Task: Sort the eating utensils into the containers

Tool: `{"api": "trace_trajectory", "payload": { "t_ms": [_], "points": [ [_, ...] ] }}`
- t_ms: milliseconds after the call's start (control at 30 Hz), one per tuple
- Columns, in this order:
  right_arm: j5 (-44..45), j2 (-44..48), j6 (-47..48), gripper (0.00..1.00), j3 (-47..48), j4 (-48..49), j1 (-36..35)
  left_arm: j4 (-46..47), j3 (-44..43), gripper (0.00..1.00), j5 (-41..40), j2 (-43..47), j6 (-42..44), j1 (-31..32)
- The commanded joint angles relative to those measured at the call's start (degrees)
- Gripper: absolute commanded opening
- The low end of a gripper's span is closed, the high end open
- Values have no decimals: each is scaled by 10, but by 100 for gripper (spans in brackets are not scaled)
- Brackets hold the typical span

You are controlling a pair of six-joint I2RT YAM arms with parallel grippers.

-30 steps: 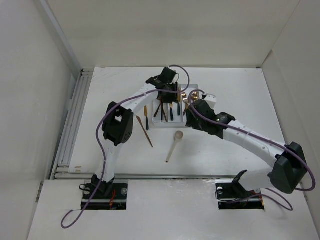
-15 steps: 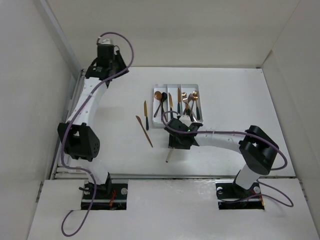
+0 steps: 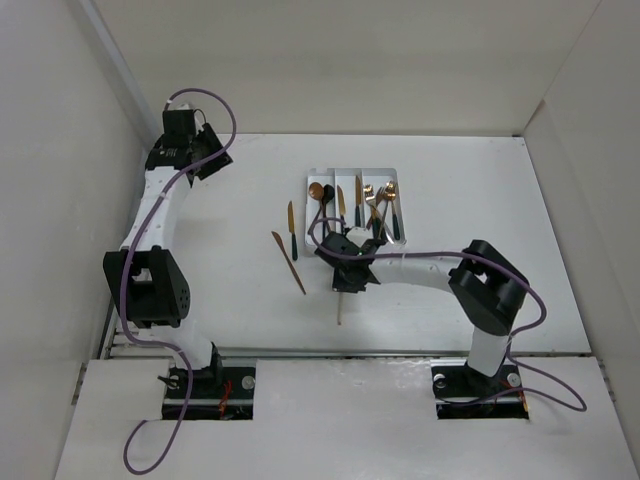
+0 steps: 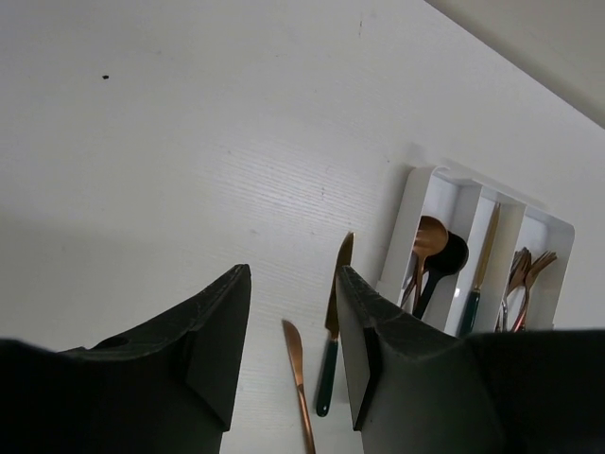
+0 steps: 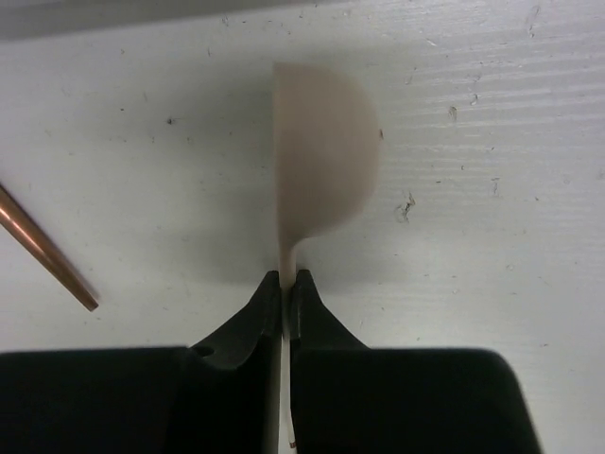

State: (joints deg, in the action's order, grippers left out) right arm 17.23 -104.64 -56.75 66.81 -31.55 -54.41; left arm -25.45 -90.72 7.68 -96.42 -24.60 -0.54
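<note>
Between tight jaws of the right gripper [image 5: 285,279], the neck of the cream spoon [image 5: 326,151], bowl just beyond.

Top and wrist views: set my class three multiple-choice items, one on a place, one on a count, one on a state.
1. The loose knives lie: A) left of the tray; B) in it; C) right of it.
2. The tray's compartments number: A) two; B) three; C) five.
3. The right gripper is: A) open; B) shut on a fork; C) shut on the cream spoon.
Key: 1 A, both lie beside its left wall; 2 B, two dividers show; 3 C, it pinches the handle.
</note>
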Motion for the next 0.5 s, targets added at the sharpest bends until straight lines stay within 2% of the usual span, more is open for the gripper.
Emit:
{"api": "trace_trajectory", "payload": {
  "t_ms": [0, 133, 300, 367, 433, 467],
  "points": [
    [17, 17, 18, 0, -10, -25, 0, 19, -2, 38, 23, 28, -4, -11],
    [44, 63, 113, 0, 18, -19, -22, 19, -8, 38, 30, 23, -4, -17],
    [80, 95, 241, 0, 125, 17, -22, 19, -14, 38, 30, 23, 6, -23],
    [88, 67, 294, 0, 176, 24, -10, 19, -19, 38, 30, 18, 12, -28],
    [83, 23, 324, 0, 268, 24, 30, 19, -19, 38, 30, 18, 12, -33],
    [76, -29, 346, 0, 300, 17, 43, 19, -19, 38, 30, 18, 12, -40]
  ]
}}
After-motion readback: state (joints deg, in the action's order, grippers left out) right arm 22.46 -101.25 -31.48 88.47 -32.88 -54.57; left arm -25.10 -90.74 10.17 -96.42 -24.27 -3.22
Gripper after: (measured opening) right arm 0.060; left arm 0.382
